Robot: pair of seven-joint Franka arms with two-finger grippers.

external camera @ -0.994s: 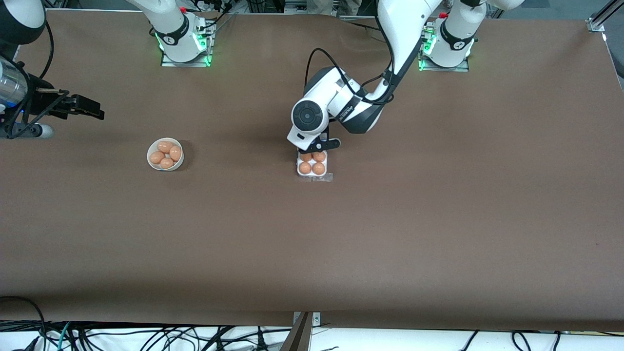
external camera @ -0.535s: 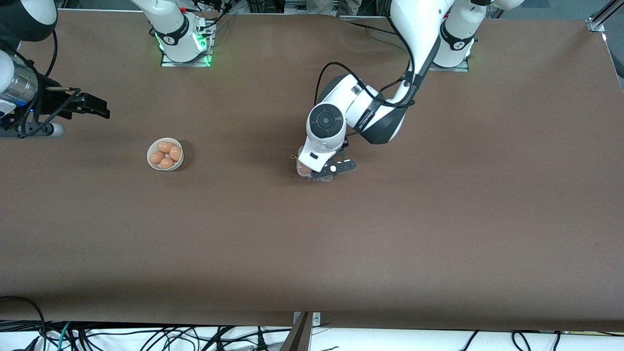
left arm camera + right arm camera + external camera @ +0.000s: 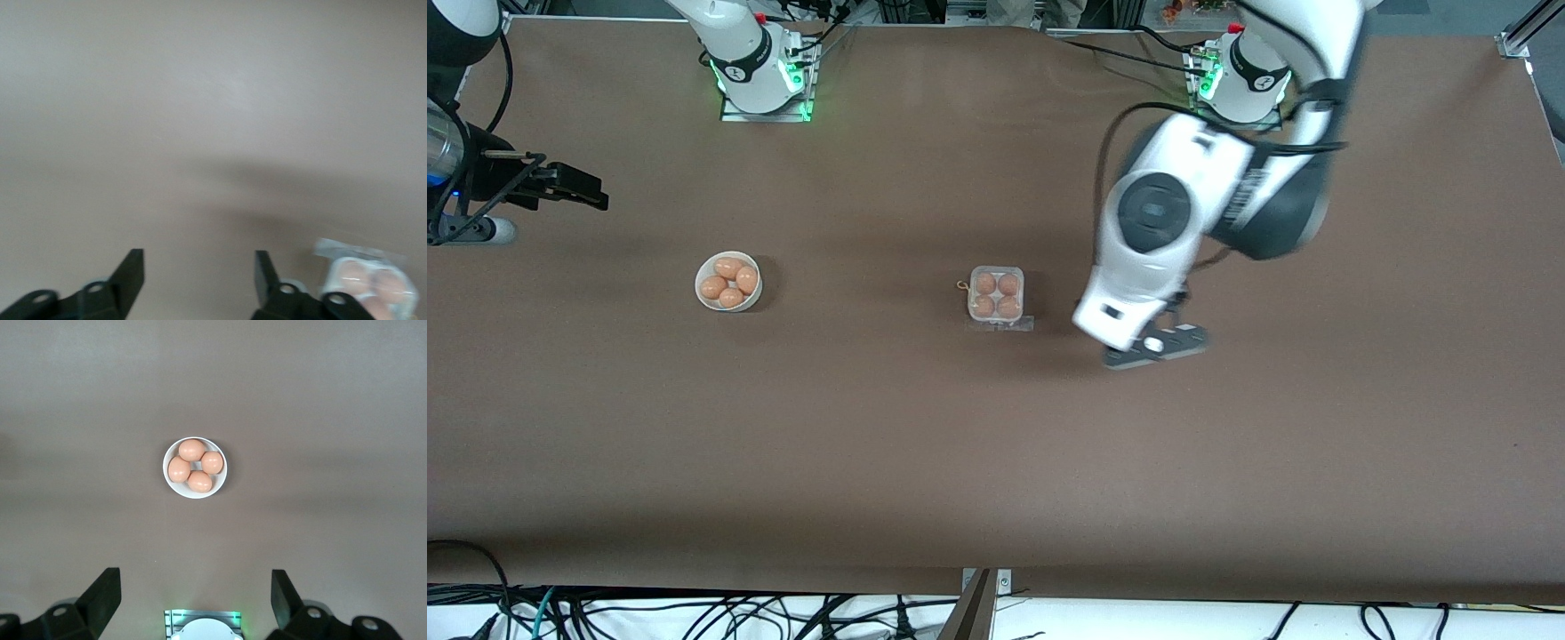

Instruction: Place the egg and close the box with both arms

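The box (image 3: 996, 298) sits mid-table with its clear lid down over several orange-brown eggs (image 3: 984, 284); I cannot tell which is the placed egg. A clear flap sticks out at its edge nearer the front camera. My left gripper (image 3: 1156, 347) is open and empty, up in the air over bare table, beside the box toward the left arm's end. In the left wrist view (image 3: 199, 273) the box (image 3: 367, 283) shows at the frame edge. My right gripper (image 3: 578, 191) is open and empty, waiting at the right arm's end of the table; it also shows in the right wrist view (image 3: 193, 593).
A round white bowl (image 3: 700, 293) holding several eggs (image 3: 729, 267) stands toward the right arm's end; it also shows in the right wrist view (image 3: 219, 482). The arm bases (image 3: 760, 76) stand along the table's top edge. Brown table surface surrounds the box.
The left gripper was over the box, swept across it, then pulled away toward the left arm's end. The lid now lies over the eggs. The right gripper shifted slightly.
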